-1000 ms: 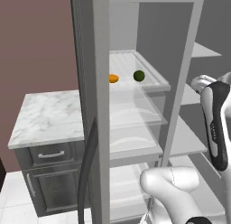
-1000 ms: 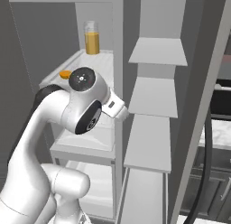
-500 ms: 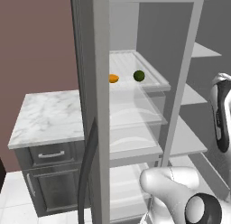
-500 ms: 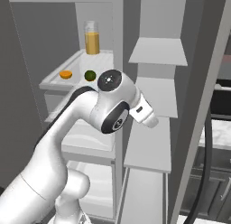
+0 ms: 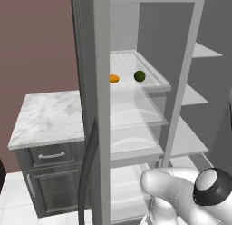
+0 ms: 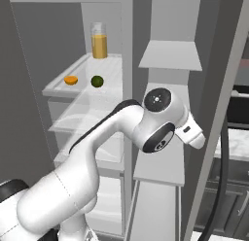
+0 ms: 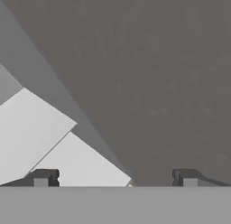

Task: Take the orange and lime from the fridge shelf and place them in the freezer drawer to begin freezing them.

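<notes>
End effector (image 7: 115, 178) wide open, nothing held: two dark fingertips (image 7: 43, 177) set far apart at the bottom of the hand view, facing a plain grey wall with pale grey shelves (image 7: 31, 128) slanting across the lower left. Not clear from the right base view where the fingers sit; wrist (image 6: 190, 133) pointing right, in front of the narrow grey shelves (image 6: 170, 55), well apart from the fruit.

Arm (image 6: 97, 157) rising from lower left in the right base view, elbow bent before the central divider (image 6: 127, 65).

Orange (image 5: 114, 78) and lime (image 5: 139, 75) side by side on the fridge shelf (image 5: 149, 72), near its front edge, apart from each other, orange to the left of the lime in both base views. Ridged white shelf high in the left compartment. Glass of juice (image 6: 99, 40) upright at the back of the same shelf, behind the fruit.

Below the shelf, clear-fronted bins (image 5: 136, 113) stacked one over another. Lower still, a pale compartment (image 5: 129, 188); hard to tell whether it is the freezer drawer.

Outside the fridge, to its left, a marble worktop (image 5: 47, 117) over a grey cabinet (image 5: 50, 183) with handles.
</notes>
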